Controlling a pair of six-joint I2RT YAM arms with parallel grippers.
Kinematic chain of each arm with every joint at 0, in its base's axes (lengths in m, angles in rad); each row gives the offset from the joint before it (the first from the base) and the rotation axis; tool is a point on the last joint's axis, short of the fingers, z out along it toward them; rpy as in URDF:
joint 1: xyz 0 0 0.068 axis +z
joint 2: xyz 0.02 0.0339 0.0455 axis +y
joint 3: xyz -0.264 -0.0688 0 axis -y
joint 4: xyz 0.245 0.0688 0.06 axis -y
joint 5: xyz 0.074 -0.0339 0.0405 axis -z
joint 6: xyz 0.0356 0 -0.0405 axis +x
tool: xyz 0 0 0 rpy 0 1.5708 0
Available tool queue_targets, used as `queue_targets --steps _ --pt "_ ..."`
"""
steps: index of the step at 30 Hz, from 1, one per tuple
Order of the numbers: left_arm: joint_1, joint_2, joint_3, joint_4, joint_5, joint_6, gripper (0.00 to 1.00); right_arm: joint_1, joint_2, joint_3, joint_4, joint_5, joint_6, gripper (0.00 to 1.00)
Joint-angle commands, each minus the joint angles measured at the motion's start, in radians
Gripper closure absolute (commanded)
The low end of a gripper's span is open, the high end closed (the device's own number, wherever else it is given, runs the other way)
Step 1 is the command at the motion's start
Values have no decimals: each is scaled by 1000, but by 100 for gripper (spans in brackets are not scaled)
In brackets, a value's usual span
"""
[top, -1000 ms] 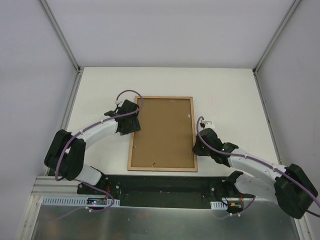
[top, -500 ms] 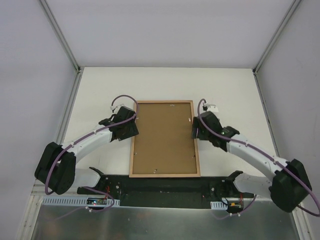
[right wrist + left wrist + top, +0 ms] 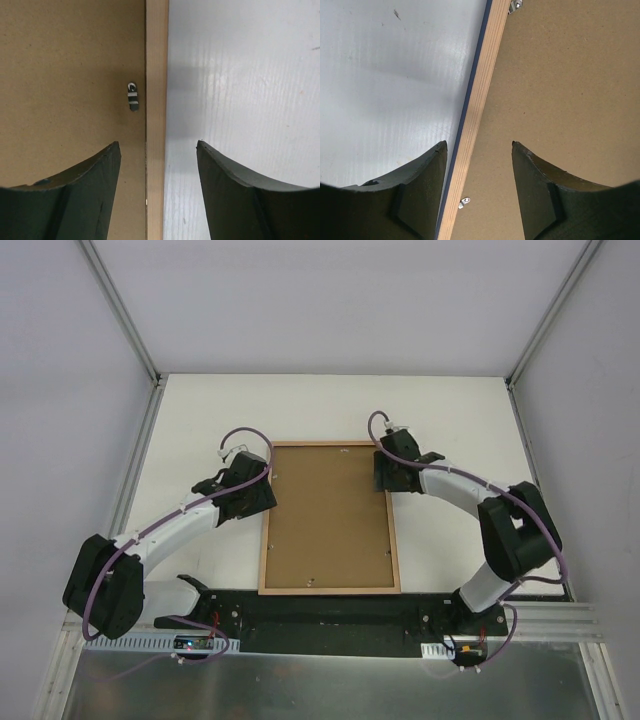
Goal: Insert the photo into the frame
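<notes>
Brown board [image 3: 328,515] is filling the frame [image 3: 330,588], which is lying face down near the middle of the white bench [image 3: 450,420], its pale wood back turned up and a thin navy edge showing along the left rail. The photo is not showing anywhere. Whether it is already lying beneath the board cannot be told, though the board sitting flush inside the rim is suggesting the loading is largely done. What is probably remaining is securing the back: small metal tabs [image 3: 132,96] are sitting on the board just beside the rails, and whether they are locking it down is too small to judge. The left hand [image 3: 479,143] is hovering with its dark fingers spread wide astride the left rail, gripping nothing; the right hand [image 3: 158,142] is doing likewise over the right rail, near one tab. The board is looking matte and faintly speckled, the rails straight-grained and square-edged, the bench smooth with a soft sheen.
</notes>
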Motion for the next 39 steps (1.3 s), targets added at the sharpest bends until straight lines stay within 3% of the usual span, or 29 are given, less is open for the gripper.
queue_targets --steps 1,14,27,39 --pt "5 -24 -2 6 15 21 47 -7 61 88 10 -16 -35 37" --pt "5 -42 -4 5 16 35 48 -47 172 181 1 -57 -46 46" --pt "5 -22 1 5 27 26 49 -45 213 200 -7 -54 -58 48" --pt "5 -13 2 6 26 23 49 -45 223 191 -5 -44 -59 79"
